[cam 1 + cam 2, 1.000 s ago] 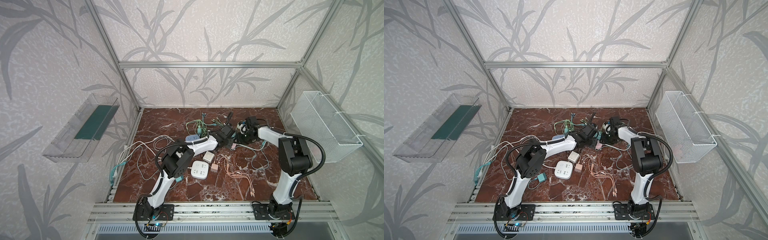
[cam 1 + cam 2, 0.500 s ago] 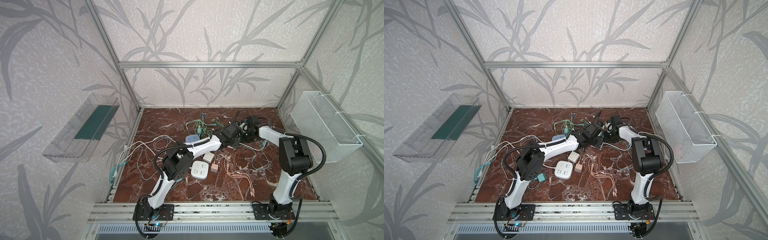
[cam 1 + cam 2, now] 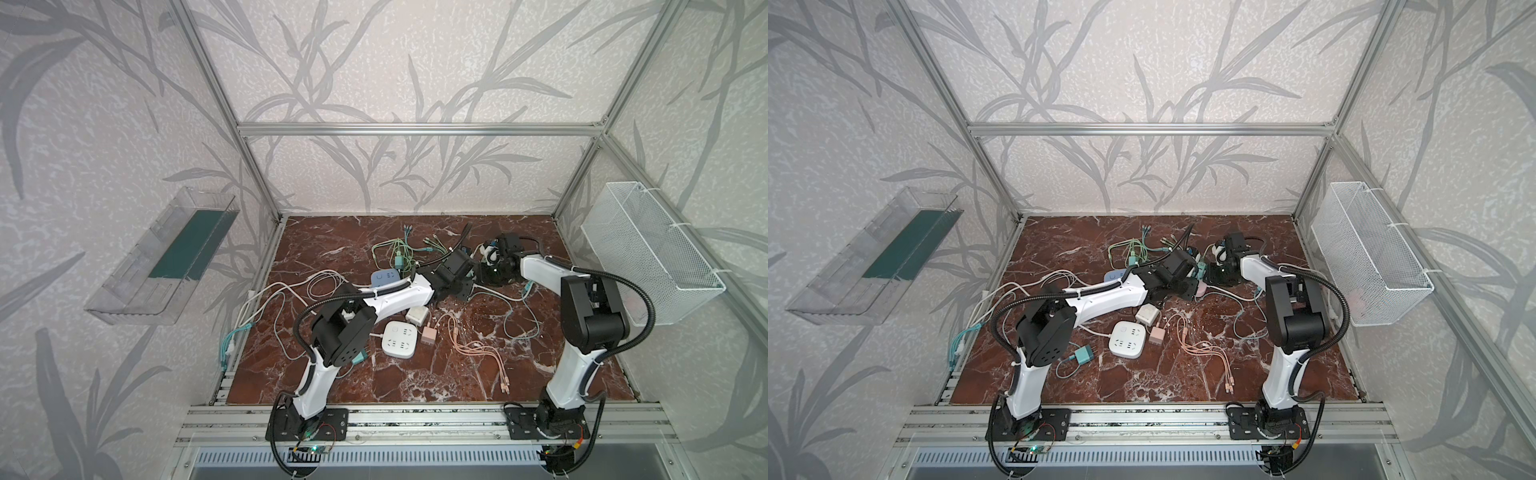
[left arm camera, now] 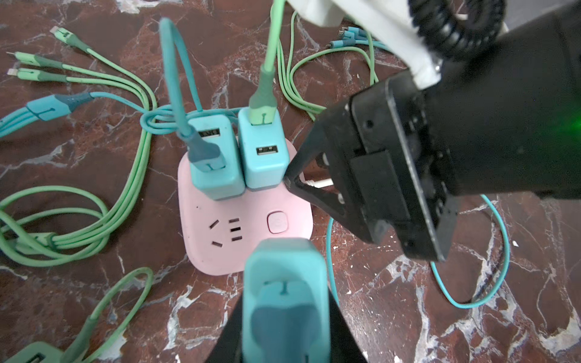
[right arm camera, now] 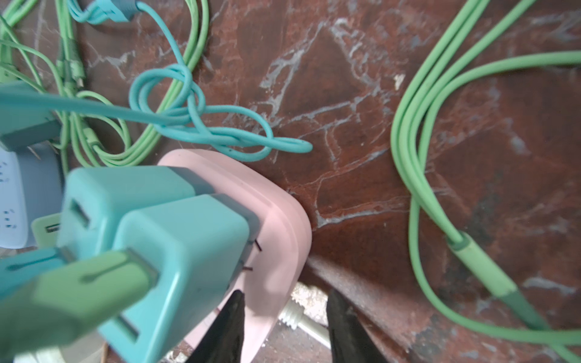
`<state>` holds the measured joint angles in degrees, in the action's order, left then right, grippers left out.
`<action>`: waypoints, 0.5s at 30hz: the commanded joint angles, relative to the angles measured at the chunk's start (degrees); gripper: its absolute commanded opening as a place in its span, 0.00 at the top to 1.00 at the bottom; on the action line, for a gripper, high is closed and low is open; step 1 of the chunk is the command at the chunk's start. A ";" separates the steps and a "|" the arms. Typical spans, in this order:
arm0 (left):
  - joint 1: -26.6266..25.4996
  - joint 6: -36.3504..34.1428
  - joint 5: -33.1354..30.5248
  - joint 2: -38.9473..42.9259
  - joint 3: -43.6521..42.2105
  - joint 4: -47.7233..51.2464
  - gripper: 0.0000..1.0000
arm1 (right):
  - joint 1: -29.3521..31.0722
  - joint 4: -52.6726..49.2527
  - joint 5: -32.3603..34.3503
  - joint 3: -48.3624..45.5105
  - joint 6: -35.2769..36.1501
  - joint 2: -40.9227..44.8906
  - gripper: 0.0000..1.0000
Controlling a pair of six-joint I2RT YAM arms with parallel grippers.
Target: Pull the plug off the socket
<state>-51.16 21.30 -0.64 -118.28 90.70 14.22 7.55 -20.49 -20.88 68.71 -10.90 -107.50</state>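
Note:
A pink socket block (image 4: 220, 248) lies on the marble floor with two teal plugs (image 4: 213, 169) (image 4: 264, 163) standing in it. A third teal plug (image 4: 284, 283) hangs above the socket's near edge, out of its holes, with my left gripper (image 4: 284, 317) shut on its sides. My right gripper (image 5: 284, 301) comes in low and straddles the socket's edge (image 5: 276, 239). One finger (image 5: 232, 317) rests on the socket's top and the other stands apart from it, so the jaws are open. In both top views the two grippers meet at mid-back (image 3: 478, 278) (image 3: 1202, 278).
Green cables (image 4: 94, 220) and teal cables (image 5: 188, 125) loop round the socket. A white socket block (image 3: 399, 338), small chargers (image 3: 417, 316) and pink cables (image 3: 478, 345) lie nearer the front, a blue socket block to the left. A wire basket (image 3: 648, 253) hangs on the right wall, a clear tray (image 3: 162, 257) on the left.
My left gripper has shifted a little up and to the right with the plug. The right gripper stays at the socket, its jaws slightly wider.

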 commanded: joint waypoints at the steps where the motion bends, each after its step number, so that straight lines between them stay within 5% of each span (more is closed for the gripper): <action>1: 0.04 3.52 2.45 3.49 -2.19 -3.26 0.73 | -0.32 2.88 -3.33 -1.22 -0.38 3.54 0.54; 15: 0.00 10.90 12.03 4.47 -9.65 -8.85 0.72 | -0.92 6.07 -2.81 -5.31 1.56 8.84 0.49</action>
<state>-51.16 30.24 8.62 -116.33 81.60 7.97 7.01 -15.66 -23.55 64.60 -10.41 -101.16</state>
